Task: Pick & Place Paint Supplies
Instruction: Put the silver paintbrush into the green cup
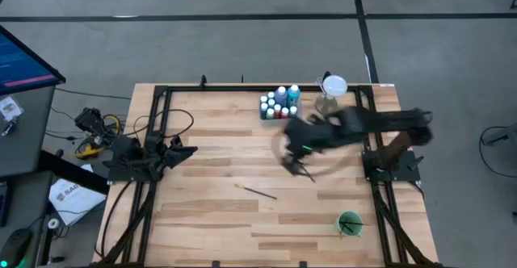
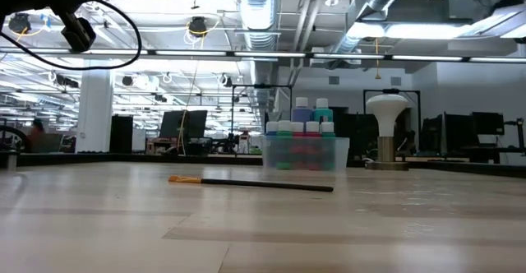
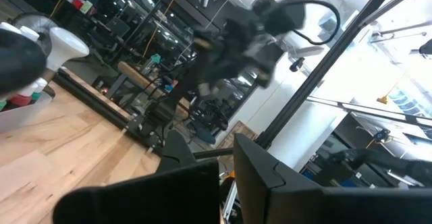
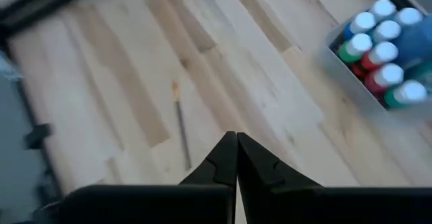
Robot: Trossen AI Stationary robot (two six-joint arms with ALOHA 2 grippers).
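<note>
- The right gripper (image 1: 305, 171) hangs over the middle of the table, fingers pinched together on nothing.
- One paintbrush (image 1: 256, 191) lies flat on the wood just ahead of those fingertips, on the side away from the bottles (image 1: 279, 102) in their clear tray.
- Its long axis runs nearly in line with the fingers' pointing direction.
- The left gripper (image 1: 187, 149), closed and parked at its edge, looks farther off.

The right tool (image 1: 300, 168) is smeared by motion in the high view. The paint bottles (image 4: 382, 48) are blurred and cut off at the right wrist picture's edge.
</note>
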